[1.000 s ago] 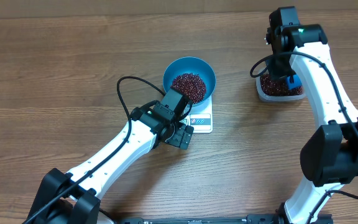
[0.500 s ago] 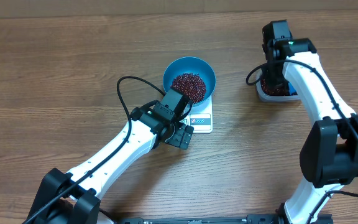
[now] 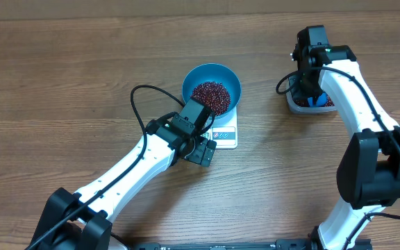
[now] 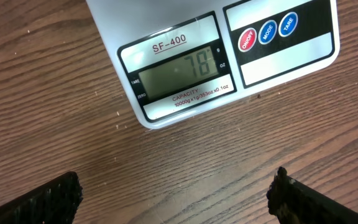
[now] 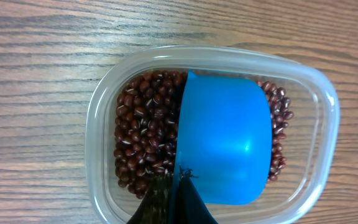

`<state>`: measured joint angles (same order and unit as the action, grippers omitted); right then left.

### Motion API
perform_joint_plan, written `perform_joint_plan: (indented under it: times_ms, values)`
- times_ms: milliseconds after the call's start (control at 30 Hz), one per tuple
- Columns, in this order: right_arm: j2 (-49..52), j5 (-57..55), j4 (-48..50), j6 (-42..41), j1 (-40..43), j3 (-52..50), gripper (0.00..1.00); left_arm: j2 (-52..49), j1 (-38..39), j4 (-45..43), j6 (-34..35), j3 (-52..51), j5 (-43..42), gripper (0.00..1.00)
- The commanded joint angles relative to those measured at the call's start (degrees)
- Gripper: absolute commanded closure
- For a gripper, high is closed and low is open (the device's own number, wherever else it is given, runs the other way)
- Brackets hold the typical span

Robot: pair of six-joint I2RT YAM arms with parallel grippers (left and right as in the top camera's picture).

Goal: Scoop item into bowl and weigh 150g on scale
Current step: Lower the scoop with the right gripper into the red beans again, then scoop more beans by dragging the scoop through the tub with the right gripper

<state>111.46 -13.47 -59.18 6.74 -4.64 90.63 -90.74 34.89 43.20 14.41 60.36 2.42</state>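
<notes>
The blue bowl (image 3: pixel 212 87) stands on the white scale (image 3: pixel 226 133) and holds a heap of red-brown beans (image 3: pixel 210 94). In the left wrist view the scale (image 4: pixel 229 56) shows 78 on its display. My left gripper (image 3: pixel 201 151) (image 4: pixel 176 202) hovers open just in front of the scale, with only bare wood between its fingers. My right gripper (image 3: pixel 310 92) (image 5: pixel 174 186) is over the clear tub (image 5: pixel 98 124), shut on the handle of the blue scoop (image 5: pixel 225 149). The scoop lies on the tub's beans (image 5: pixel 145 130), and no beans show on its blue face.
The clear tub (image 3: pixel 311 104) sits at the far right of the wooden table. A black cable (image 3: pixel 136 104) loops up from the left arm beside the scale. The scale's red and blue buttons (image 4: pixel 267 32) face my left gripper.
The right arm has shifted a little to the left over the tub, carrying the scoop with it. The left arm, bowl and scale have not moved.
</notes>
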Motion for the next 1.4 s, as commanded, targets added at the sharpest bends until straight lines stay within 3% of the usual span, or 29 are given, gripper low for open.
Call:
perform_joint_plan:
  times_ms: [0, 167, 467, 667, 1367]
  values:
    - [-0.8, 4.8, 0.6, -2.5, 0.8, -0.5, 0.96, 0.4, 0.4, -0.2, -1.1, -0.3, 0.6, 0.00]
    - [-0.9, 7.6, 0.1, -3.5, 3.3, 0.6, 0.96, 0.4, 0.4, -0.2, -1.1, -0.3, 0.6, 0.00]
    - [-0.9, 33.5, -0.3, -3.8, 12.4, 1.7, 0.96, 0.4, 0.4, -0.2, -1.1, -0.3, 0.6, 0.01]
    - [-0.9, 43.5, -0.6, -3.8, 17.3, 1.7, 0.96, 0.4, 0.4, -0.2, -1.1, -0.3, 0.6, 0.00]
    - [-0.9, 45.1, -1.9, -3.8, 23.1, 1.7, 0.96, 0.4, 0.4, -0.2, -1.1, -0.3, 0.6, 0.00]
